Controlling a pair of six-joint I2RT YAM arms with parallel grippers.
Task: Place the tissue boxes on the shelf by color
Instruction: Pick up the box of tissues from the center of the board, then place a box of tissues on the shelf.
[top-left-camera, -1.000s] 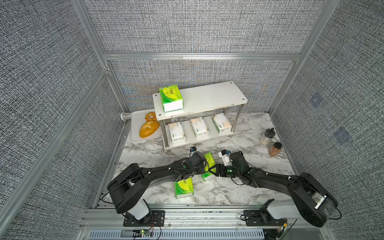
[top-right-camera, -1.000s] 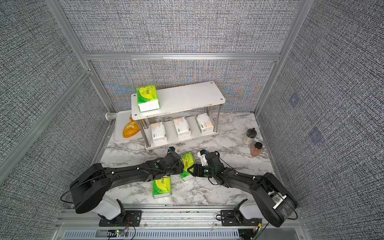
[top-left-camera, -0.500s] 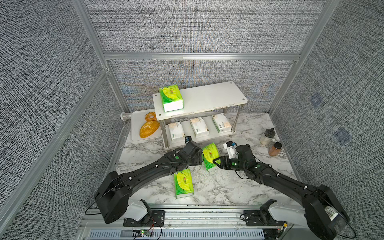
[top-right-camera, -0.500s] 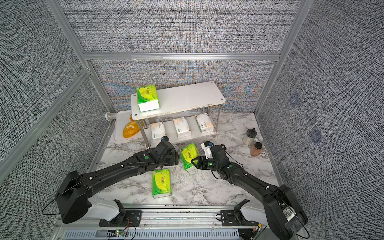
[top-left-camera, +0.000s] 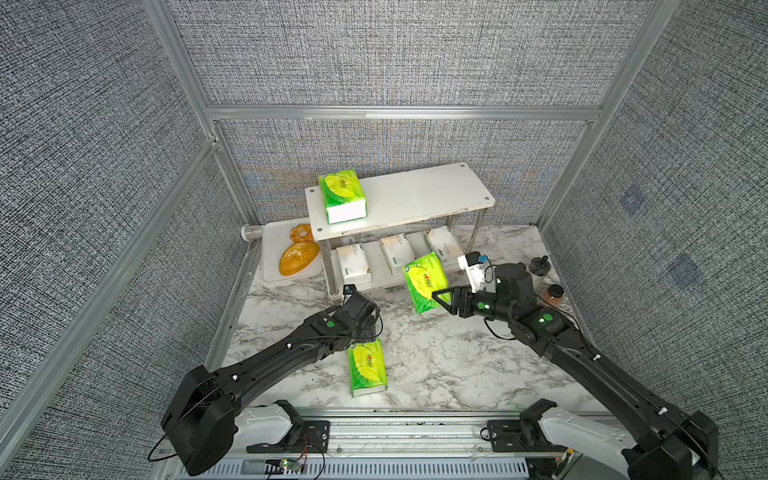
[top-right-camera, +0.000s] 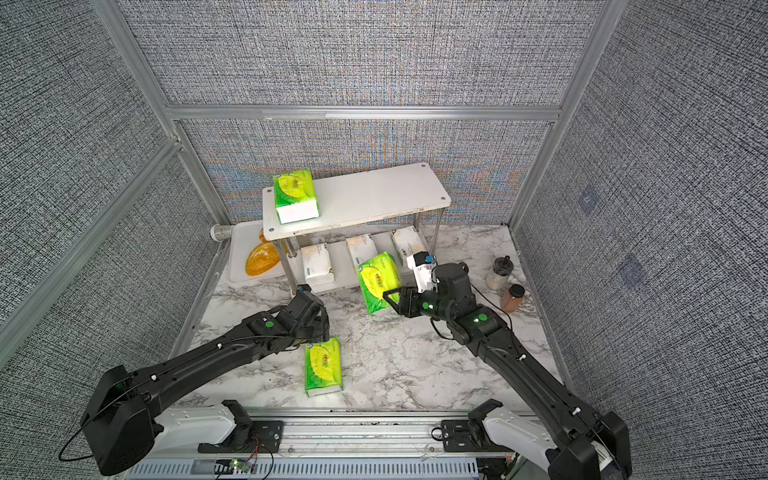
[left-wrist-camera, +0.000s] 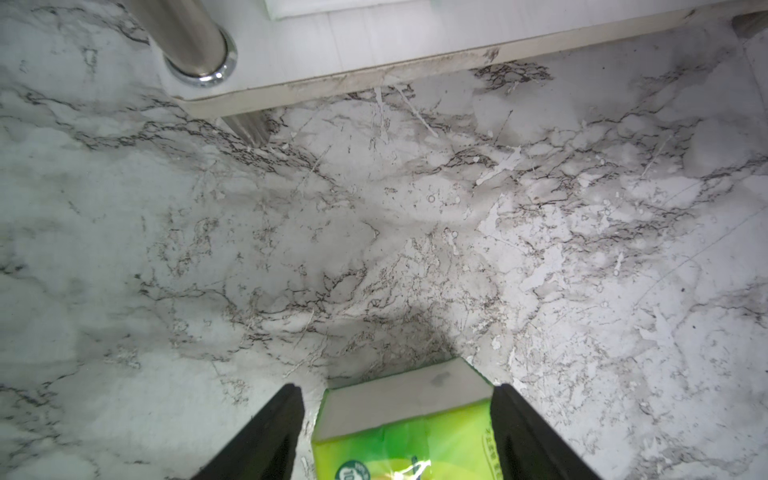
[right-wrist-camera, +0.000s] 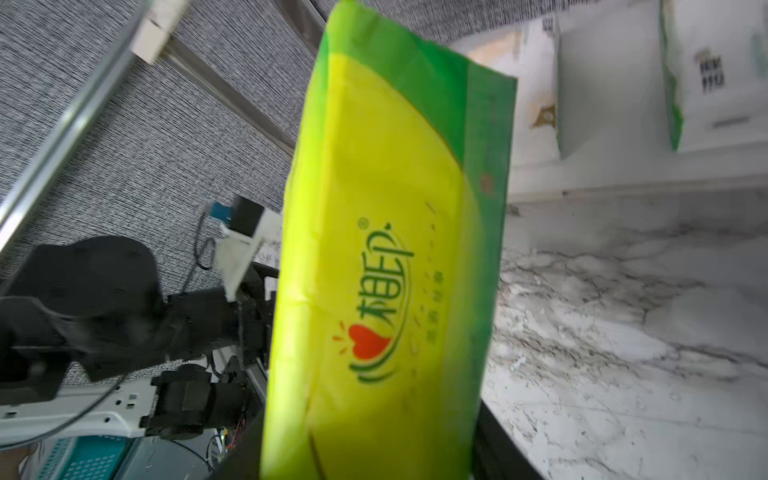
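Tissue pack, soft glossy green-yellow rectangle

The green-and-yellow pack reads "相印".

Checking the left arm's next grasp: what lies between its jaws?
Left wrist view: the green pack on the table lies between the open jaws of the left gripper.

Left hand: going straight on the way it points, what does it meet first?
Probably the green pack lying on the marble table; its end sits inside the open left hand, though depth is unclear.
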